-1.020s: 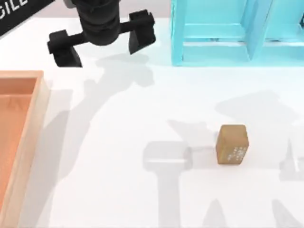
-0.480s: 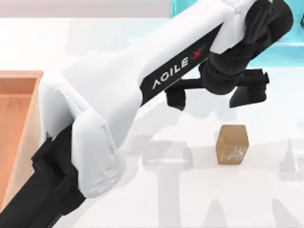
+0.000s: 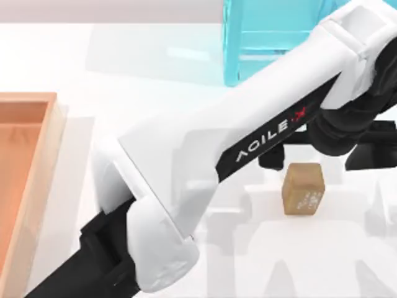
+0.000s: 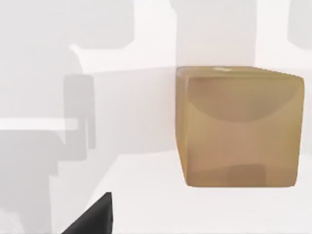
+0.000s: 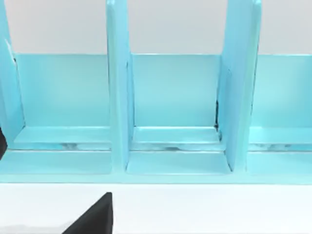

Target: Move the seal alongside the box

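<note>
left gripper point(image 3: 325, 154) moved nearer seal point(image 3: 303, 189) | jaws spread, seal just below

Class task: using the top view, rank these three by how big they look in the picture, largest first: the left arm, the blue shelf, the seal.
1. Left arm: it stretches from the bottom edge to the right edge, though it is nearer the camera.
2. Blue shelf: partly hidden behind the arm.
3. Seal: clearly smallest, lying below the left claw.

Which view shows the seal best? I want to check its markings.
The top view: the seal shows whole, pale markings on one face, the left end effector beside it. The left wrist view shows a plain brown face, no markings. The right wrist view faces the blue shelf.
</note>
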Controlling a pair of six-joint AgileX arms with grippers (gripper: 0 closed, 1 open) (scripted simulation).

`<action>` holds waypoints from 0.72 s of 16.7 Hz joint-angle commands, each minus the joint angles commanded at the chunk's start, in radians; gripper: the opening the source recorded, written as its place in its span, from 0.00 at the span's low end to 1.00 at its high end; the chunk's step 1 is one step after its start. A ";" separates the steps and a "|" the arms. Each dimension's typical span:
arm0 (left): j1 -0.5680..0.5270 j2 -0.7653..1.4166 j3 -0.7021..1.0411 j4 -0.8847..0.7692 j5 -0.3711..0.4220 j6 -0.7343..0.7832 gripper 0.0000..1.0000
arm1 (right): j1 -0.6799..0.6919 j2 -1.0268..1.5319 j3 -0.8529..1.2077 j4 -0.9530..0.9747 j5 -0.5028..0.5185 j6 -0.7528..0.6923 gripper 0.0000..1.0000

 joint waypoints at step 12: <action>0.024 -0.061 -0.372 0.305 0.002 0.024 1.00 | 0.000 0.000 0.000 0.000 0.000 0.000 1.00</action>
